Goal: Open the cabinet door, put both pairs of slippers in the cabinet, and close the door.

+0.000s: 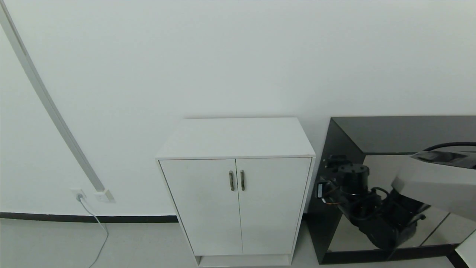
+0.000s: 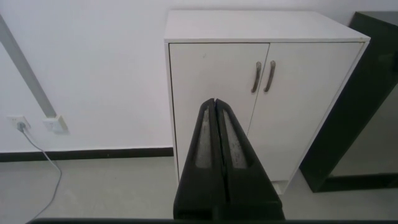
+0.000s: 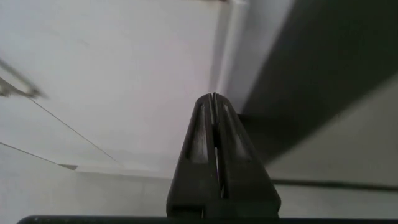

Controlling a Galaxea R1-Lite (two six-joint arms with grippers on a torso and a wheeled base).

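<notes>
From the head view, a white cabinet point(image 1: 236, 137) stands on the floor point(image 1: 55, 242) against the far wall point(image 1: 223, 56), about in the middle of the scene. Its left door point(image 1: 202, 204) and right door point(image 1: 273, 201) are both closed. The two upright handles point(image 1: 231, 181) sit just beside each other where the doors meet. Left of the cabinet a grey strip point(image 1: 48, 104) runs slanting down the wall to a socket point(image 1: 78, 194). A cable point(image 1: 100, 230) hangs from the socket to the floor, and a dark skirting point(image 1: 93, 218) lines the foot of the wall. Just right of the cabinet stands a dark unit point(image 1: 401, 130) with a shiny front. In the left wrist view the left hand point(image 2: 216, 102) is clenched with nothing in it, its two fingers point(image 2: 205, 143) pressed flat together. It hangs in front of the cabinet point(image 2: 205, 68), apart from it and facing the left door, and the handles point(image 2: 256, 76) are to its right. The socket point(image 2: 18, 122) and cable point(image 2: 50, 168) are on the wall to the left. In the right wrist view the right hand point(image 3: 213, 98) is also clenched and empty. It is near the white front of the cabinet point(image 3: 124, 74), by its right edge, and the dark unit point(image 3: 323, 56) is just beyond that edge.
</notes>
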